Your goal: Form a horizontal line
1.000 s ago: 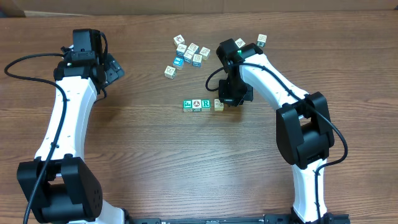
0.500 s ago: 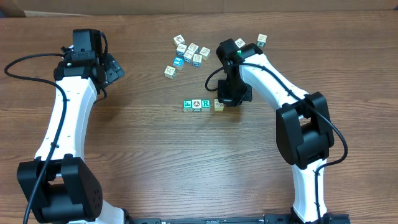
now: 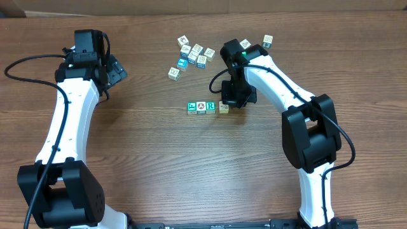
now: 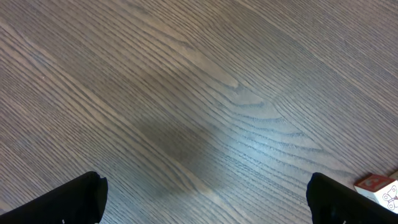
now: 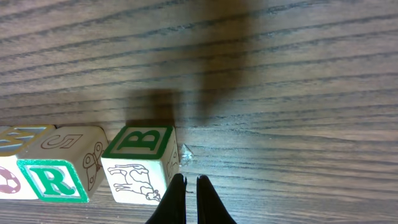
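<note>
- Overhead: the row of blocks (image 3: 206,107) lay mid-table, with the right gripper (image 3: 233,102) at its right end; the left gripper (image 3: 116,70) hung well apart.
- Left wrist: its fingers (image 4: 74,199) were spread wide, holding nothing.
- Right wrist: the fingertips (image 5: 178,200) were nearly touching and empty, just beside the B block (image 5: 140,163).

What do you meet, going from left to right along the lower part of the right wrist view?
block cut off by the frame edge → R block → B block → the right arm's closed fingers
</note>
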Controlling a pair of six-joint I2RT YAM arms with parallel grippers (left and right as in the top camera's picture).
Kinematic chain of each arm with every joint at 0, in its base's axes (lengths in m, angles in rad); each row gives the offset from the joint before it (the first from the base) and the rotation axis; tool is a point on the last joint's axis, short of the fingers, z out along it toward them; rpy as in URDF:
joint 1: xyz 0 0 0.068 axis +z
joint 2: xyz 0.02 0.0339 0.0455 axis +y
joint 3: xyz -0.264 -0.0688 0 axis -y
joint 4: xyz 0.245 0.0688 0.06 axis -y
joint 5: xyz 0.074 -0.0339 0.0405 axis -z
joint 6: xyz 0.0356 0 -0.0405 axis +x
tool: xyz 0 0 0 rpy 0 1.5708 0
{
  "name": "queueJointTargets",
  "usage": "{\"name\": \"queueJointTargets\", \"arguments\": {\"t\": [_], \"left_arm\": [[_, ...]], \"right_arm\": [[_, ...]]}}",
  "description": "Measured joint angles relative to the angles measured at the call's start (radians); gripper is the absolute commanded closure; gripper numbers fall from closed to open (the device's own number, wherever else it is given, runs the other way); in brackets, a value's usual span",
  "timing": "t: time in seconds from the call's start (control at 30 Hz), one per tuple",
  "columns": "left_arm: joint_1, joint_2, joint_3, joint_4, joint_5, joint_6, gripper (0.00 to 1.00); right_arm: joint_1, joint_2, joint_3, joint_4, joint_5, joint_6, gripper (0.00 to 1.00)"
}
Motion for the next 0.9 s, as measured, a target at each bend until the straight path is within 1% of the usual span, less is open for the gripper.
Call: {"name": "queueJointTargets", "arguments": {"t": [0.9], "left_arm": [[0.0, 0.0, 0.0, 0.0, 0.0, 0.0, 0.01]], "right_arm": [[0.021, 0.0, 0.0, 0.005, -0.009, 0.0, 0.96]]}}
